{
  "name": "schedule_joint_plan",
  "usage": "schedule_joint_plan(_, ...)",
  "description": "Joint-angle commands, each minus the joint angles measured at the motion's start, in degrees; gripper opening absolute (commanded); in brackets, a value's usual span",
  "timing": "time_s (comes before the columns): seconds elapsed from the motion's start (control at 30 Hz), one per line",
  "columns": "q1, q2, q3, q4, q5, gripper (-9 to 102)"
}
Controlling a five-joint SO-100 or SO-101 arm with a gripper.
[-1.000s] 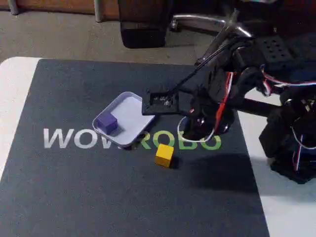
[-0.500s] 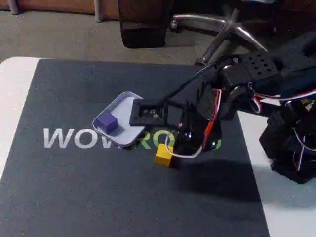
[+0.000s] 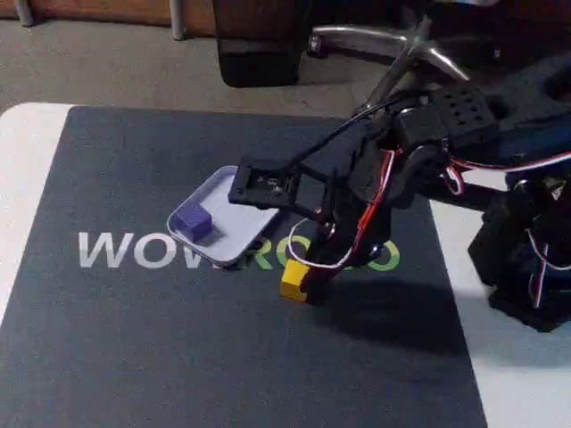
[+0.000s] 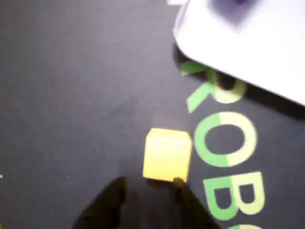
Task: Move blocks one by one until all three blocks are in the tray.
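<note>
Lower centre of wrist view: small yellow cube block lies just above dark fingertips of hand, fingers spread, nothing pinched. Right fingertip touches or nearly touches cube's lower edge; left fingertip stands apart to lower left. Cube off-centre toward right finger; judged: hand needs slight shift right and forward to straddle it. Fixed view: cube on dark mat, under hand. Purple-blue cube block sits inside pale lavender-white shallow plastic tray, upper left of yellow cube.
</note>
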Motion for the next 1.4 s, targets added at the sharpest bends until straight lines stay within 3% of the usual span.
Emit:
schedule_joint_plan(0.0, 1.8, 1.1, -1.2, -0.6, 0.0, 12)
schedule_joint_plan(1.03, 2.9, -6.3, 2.3, -7.1, -3.3, 14)
schedule_joint_plan(1.37, 4.1, -5.5, 1.2, -8.0, -1.8, -6)
